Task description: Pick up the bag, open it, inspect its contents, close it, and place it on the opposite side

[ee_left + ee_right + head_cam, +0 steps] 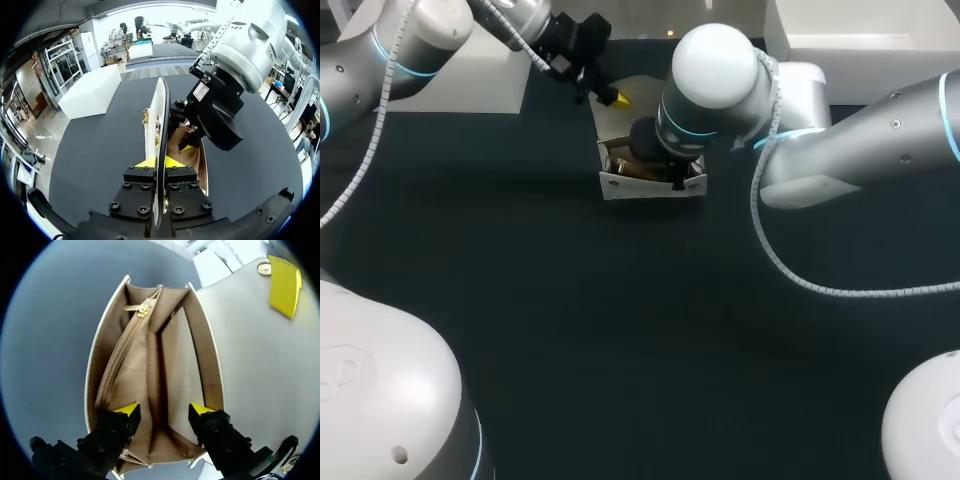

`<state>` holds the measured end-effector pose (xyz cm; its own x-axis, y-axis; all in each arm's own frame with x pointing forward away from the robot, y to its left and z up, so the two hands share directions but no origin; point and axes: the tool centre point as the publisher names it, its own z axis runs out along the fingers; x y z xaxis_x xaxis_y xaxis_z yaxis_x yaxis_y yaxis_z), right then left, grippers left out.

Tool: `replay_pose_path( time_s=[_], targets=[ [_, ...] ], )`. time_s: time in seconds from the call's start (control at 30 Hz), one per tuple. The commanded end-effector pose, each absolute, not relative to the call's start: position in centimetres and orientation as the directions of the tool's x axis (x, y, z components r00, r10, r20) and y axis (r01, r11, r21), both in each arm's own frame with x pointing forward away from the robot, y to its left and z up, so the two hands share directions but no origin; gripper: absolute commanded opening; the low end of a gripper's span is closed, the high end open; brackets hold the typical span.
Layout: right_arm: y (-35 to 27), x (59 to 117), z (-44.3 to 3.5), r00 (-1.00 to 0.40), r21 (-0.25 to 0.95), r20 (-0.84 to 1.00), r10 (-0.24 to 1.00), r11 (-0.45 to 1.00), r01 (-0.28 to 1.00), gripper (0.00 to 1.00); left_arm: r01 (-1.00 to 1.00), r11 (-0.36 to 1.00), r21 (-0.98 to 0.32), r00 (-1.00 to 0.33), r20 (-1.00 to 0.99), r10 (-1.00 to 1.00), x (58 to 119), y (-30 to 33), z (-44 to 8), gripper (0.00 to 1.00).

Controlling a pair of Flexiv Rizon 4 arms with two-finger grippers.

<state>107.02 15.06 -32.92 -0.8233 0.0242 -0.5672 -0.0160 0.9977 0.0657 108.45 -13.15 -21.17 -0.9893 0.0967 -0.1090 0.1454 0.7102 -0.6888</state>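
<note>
The white bag [650, 180] stands upright at the back middle of the dark table, its mouth open. Its flap [160, 110] is lifted, and my left gripper [159, 162] is shut on the flap's edge, seen in the head view as yellow tips [617, 98] behind the bag. My right arm [720, 75] hangs over the bag and hides its own fingers there. In the right wrist view my right gripper [164, 411] stands open with its fingertips inside the bag's mouth. The tan lining [150, 370] with a zipped pocket [120, 355] shows; I see nothing loose inside.
White blocks stand at the back left [470, 85] and back right [850, 40] of the table. The dark tabletop [640, 330] stretches out in front of the bag.
</note>
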Motion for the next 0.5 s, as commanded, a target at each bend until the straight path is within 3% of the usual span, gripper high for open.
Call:
replay_pose_path(
  time_s=[0.03,0.5],
  targets=[
    [15.16,107.25,-33.17,-0.825,0.060,-0.565,0.019,0.998,-0.018,1.00,0.153,0.708,-0.690,-0.988,-0.106,0.110,108.65,-13.25,-21.00,0.00],
    [15.13,107.34,-32.73,-0.814,0.050,-0.581,0.021,0.999,-0.009,1.00,0.170,0.721,-0.671,-0.985,-0.107,0.132,108.53,-13.51,-21.22,0.00]
  ],
)
